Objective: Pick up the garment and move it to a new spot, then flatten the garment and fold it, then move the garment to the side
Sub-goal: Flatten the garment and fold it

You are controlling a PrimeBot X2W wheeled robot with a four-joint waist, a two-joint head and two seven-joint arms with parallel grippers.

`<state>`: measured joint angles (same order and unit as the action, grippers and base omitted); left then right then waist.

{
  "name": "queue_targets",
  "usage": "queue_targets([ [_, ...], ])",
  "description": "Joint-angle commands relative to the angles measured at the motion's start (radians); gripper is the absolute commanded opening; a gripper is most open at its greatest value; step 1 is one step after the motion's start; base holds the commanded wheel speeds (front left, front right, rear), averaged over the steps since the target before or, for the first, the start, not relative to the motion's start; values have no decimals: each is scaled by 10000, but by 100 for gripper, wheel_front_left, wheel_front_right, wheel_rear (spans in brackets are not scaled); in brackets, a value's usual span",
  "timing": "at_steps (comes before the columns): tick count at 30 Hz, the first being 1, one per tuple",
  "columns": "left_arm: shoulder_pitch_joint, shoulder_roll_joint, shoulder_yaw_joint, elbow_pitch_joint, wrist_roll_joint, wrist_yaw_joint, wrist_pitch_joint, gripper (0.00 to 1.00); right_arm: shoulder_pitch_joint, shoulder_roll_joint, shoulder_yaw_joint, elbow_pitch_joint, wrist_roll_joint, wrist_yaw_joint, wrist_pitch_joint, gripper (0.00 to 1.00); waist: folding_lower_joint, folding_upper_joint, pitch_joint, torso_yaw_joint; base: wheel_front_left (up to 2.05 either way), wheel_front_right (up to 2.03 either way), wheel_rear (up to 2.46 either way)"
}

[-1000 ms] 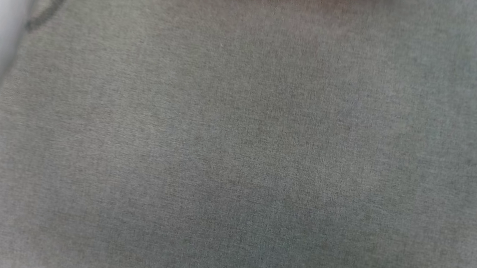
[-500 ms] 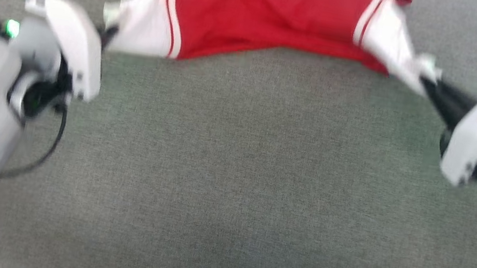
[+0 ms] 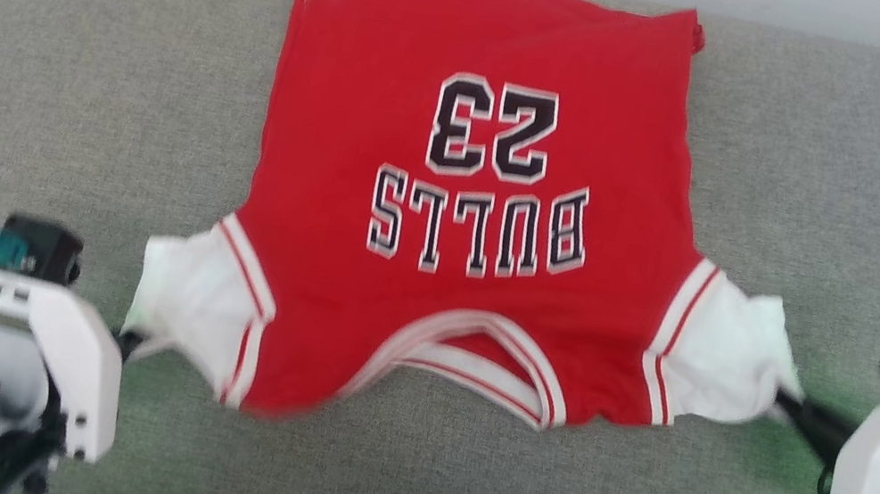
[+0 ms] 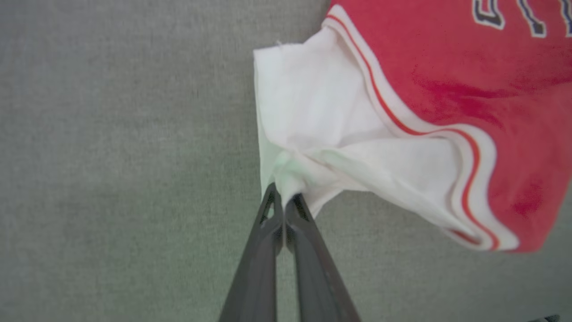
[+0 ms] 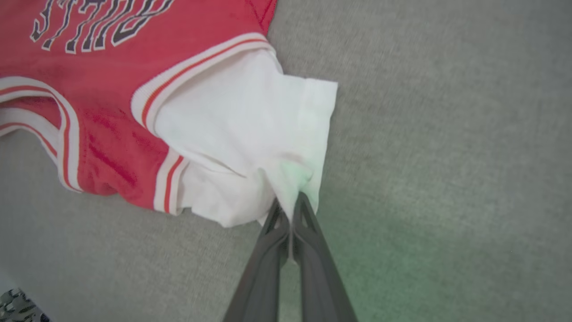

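Garment (image 3: 342, 85) hem seemingly at far cushion (image 3: 71, 82) edge, room beside; left gripper (image 4: 283, 199), right gripper (image 5: 290, 203) pinch sleeves (image 3: 191, 298).

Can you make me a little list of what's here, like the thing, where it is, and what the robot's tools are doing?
thing: red T-shirt, print facing up
where: spread on grey fabric surface, collar nearest the robot
left tool: shut on one white sleeve
right tool: shut on the other sleeve
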<state>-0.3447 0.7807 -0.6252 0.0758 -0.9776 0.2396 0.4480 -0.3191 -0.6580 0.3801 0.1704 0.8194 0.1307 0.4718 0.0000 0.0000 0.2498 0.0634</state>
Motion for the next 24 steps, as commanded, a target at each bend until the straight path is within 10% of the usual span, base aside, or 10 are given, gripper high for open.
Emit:
queue_targets([
  [1,443,129,18,-233,-54,288,-58,0,437,52,-193,-180,12,-1,322,0,0,0,-38,-13,0,0,0],
  [10,2176,465,143,-1096,-698,1238,56,0,2757,-52,-913,-1352,255,-1,2377,0,0,0,-111,-19,0,0,0],
  [19,2378,378,320,-1328,-639,1156,-566,0,3877,504,-1763,-1814,-122,-3,3199,0,0,0,80,35,0,0,0],
  [20,2291,330,322,-1351,-552,1103,-680,0,3864,635,-1914,-1804,-307,-3,3148,21,0,0,132,53,0,0,0],
  [21,2198,229,340,-1384,-526,1032,-811,0,3867,754,-2026,-1850,-445,-4,3124,73,0,0,186,75,0,0,0],
  [22,2127,116,356,-1412,-529,945,-930,0,3840,833,-2153,-1929,-621,-7,3113,100,0,0,244,108,0,0,0],
  [24,1982,-20,376,-1420,-427,801,-1173,0,3600,1039,-2589,-2122,-971,-35,2988,100,0,0,358,164,0,0,0],
])
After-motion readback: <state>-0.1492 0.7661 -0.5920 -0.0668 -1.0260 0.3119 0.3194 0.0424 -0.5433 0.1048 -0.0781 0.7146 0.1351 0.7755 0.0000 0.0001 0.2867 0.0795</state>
